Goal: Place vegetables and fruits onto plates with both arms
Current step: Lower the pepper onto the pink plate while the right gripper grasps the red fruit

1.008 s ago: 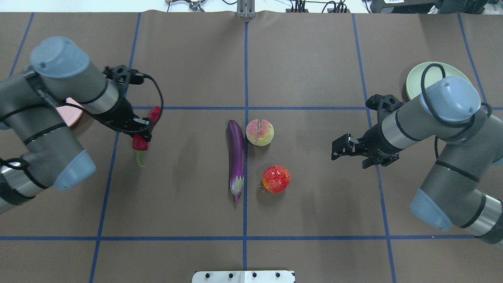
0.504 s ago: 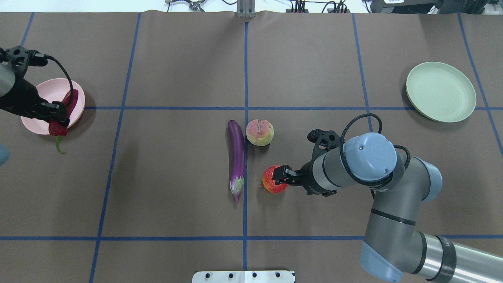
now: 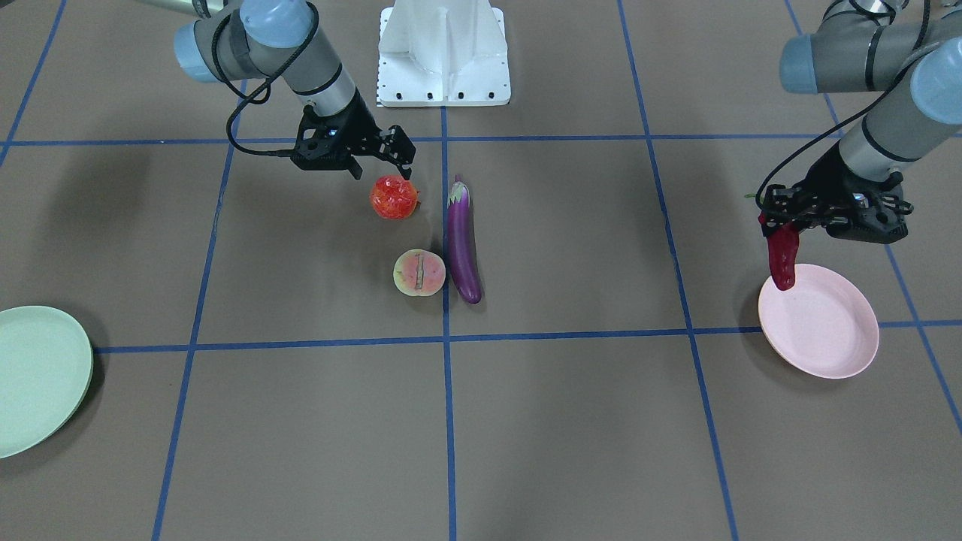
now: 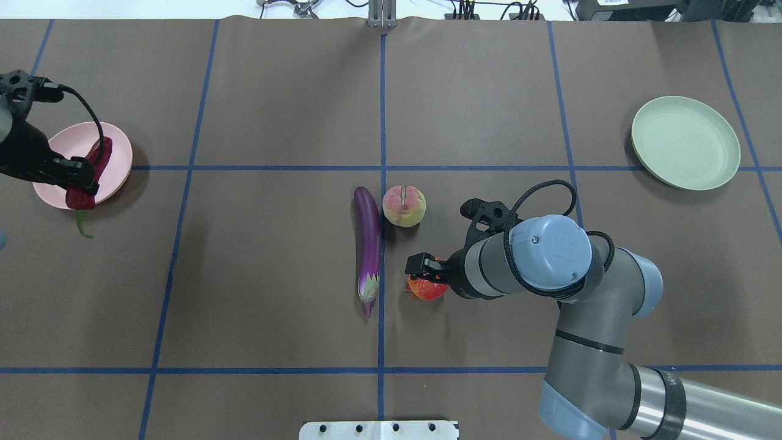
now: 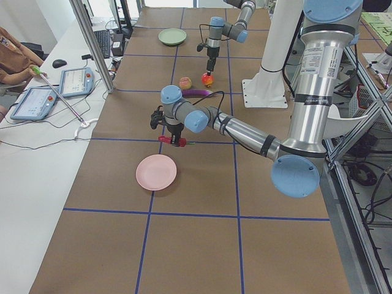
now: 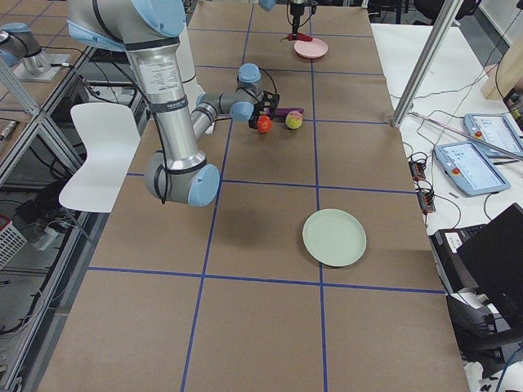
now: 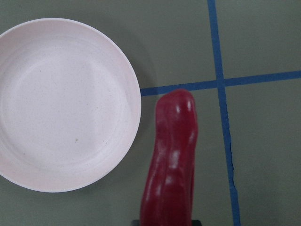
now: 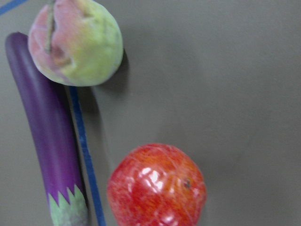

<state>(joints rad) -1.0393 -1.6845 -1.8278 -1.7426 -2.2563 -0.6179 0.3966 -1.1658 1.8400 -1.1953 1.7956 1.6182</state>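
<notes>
My left gripper [image 4: 80,182] is shut on the red chili pepper [image 4: 93,170] and holds it hanging above the near edge of the pink plate [image 4: 116,150]. The left wrist view shows the chili [image 7: 171,160] beside that plate [image 7: 61,103]. My right gripper [image 3: 392,159] is open and hovers just above the round red-orange fruit [image 3: 394,197], apart from it. The purple eggplant [image 4: 368,241] and the peach lie side by side at mid-table. The right wrist view shows the fruit [image 8: 157,186], eggplant [image 8: 47,132] and peach. The mint green plate [image 4: 684,142] holds nothing.
The white robot base [image 3: 443,52] stands at the table's robot side. Blue tape lines [image 4: 382,122] divide the brown table cover. A side desk with tablets [image 5: 37,101] and an operator shows in the exterior left view.
My right gripper has moved left until it is over the red-orange fruit. My left gripper has carried the chili over to the pink plate.
</notes>
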